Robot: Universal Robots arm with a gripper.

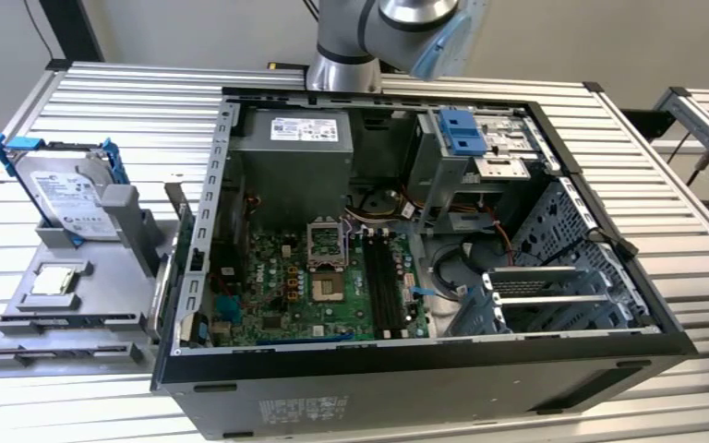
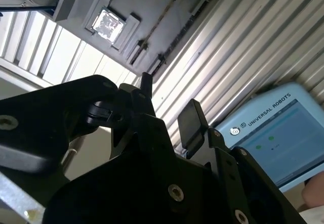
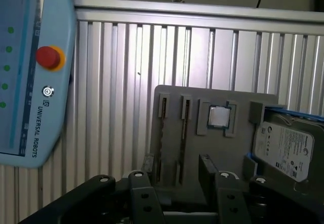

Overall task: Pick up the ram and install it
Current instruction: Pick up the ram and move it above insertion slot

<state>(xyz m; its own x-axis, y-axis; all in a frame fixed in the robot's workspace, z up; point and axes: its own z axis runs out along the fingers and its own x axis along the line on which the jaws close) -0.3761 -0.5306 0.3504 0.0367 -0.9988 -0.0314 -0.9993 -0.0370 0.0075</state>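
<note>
**Exterior view: arm at top centre, above the open case**

A grey holder lies on the desk at the lower left of that frame, just beside the case. In the first wrist view the ram appears to stand on edge in one of the holder's long slots. In the second wrist view the jaws are apart, gripping nothing.
</note>
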